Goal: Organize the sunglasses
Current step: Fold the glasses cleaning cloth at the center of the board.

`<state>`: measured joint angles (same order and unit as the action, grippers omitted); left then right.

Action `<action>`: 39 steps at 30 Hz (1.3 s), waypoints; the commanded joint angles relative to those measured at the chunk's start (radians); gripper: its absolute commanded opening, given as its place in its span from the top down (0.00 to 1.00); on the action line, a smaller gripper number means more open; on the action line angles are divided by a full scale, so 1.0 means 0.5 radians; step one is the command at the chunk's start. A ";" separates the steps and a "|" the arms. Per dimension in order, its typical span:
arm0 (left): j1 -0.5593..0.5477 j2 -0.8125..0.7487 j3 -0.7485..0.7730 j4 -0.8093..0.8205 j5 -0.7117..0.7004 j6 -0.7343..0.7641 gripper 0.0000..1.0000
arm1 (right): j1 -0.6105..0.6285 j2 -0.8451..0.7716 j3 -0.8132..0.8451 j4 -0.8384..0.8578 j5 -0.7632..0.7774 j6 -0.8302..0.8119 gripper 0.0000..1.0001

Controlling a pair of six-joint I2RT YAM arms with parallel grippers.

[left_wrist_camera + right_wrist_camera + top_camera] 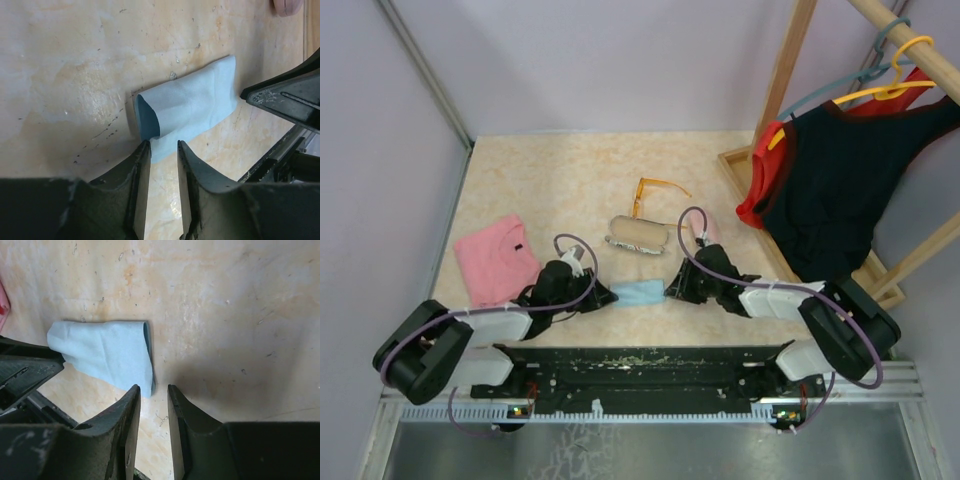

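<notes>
Left hand (163, 147): fingers a narrow way apart. A corner of the light-blue pouch (192, 102) lies between the fingertips, but the cloth hangs slack and does not look pinched.
Right hand (154, 390): fingers likewise a narrow way apart, with bare worktop (550, 180) showing in the gap. The pouch's near corner is just beside the tip of one finger and is not gripped.
Hands together: both are low over the worktop and point inward at each other, with the pouch between them.
Light-blue pouch: lies flat on the worktop, between the two hands. In the left wrist view the end nearest the left hand gapes open. The inside is dark blue and in shadow, so its contents cannot be told.
Orange sunglasses (641, 195): lie on the bare worktop beyond the cases, well apart from both hands, with at least one thin arm spread out. They are in no container.
Tan case (638, 233): a rolled oblong with a printed lower edge, between the pouch and the orange sunglasses. Whether anything is inside cannot be told.
Pink case (705, 232): just right of the tan case, partly hidden by the right arm's cable. Its contents cannot be seen.
Pink folded cloth (498, 258): on the worktop to the left, beside the left arm.
Garment rack (790, 90): at the right edge, with a black garment (830, 190) on a hanger.
</notes>
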<state>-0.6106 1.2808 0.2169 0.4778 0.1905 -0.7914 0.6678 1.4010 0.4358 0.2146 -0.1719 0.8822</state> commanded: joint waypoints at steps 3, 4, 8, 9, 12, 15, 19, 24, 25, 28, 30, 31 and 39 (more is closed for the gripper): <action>0.015 -0.201 0.003 -0.303 -0.111 0.071 0.56 | 0.018 -0.164 0.129 -0.264 0.208 -0.192 0.68; 0.015 -0.251 0.009 -0.352 -0.136 0.079 0.52 | 0.017 -0.191 0.136 -0.294 0.239 -0.215 0.65; 0.015 -0.431 0.049 -0.516 -0.260 0.146 0.43 | 0.018 -0.301 0.148 -0.348 0.329 -0.311 0.60; 0.015 -0.458 0.068 -0.551 -0.282 0.178 0.43 | 0.017 -0.324 0.152 -0.344 0.328 -0.336 0.60; 0.015 -0.520 0.161 -0.724 -0.365 0.231 0.42 | 0.019 -0.355 0.184 -0.328 0.286 -0.397 0.60; 0.015 -0.577 0.248 -0.849 -0.429 0.297 0.49 | 0.018 -0.381 0.189 -0.246 0.220 -0.427 0.61; 0.015 -0.563 0.349 -0.732 -0.273 0.431 0.74 | 0.021 -0.338 0.194 -0.053 0.080 -0.404 0.79; 0.005 -0.317 0.440 -0.487 0.022 0.464 0.99 | 0.067 -0.107 0.294 0.114 -0.057 -0.367 0.90; 0.002 -0.266 0.454 -0.459 0.045 0.471 0.99 | 0.080 -0.048 0.314 0.132 -0.057 -0.361 0.91; -0.003 -0.151 0.443 -0.352 0.078 0.470 0.99 | 0.096 0.080 0.360 0.159 -0.054 -0.335 0.92; -0.003 -0.085 0.438 -0.302 0.111 0.469 0.99 | 0.099 0.145 0.379 0.186 -0.058 -0.325 0.92; -0.003 -0.043 0.436 -0.278 0.126 0.468 0.99 | 0.100 0.174 0.389 0.193 -0.058 -0.320 0.92; -0.003 0.122 0.368 -0.145 0.101 0.475 0.99 | 0.100 0.365 0.466 0.119 0.004 -0.334 0.92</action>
<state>-0.6106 1.3178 0.4164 0.3321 0.2348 -0.5743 0.7136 1.5578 0.6125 0.2474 -0.1959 0.7162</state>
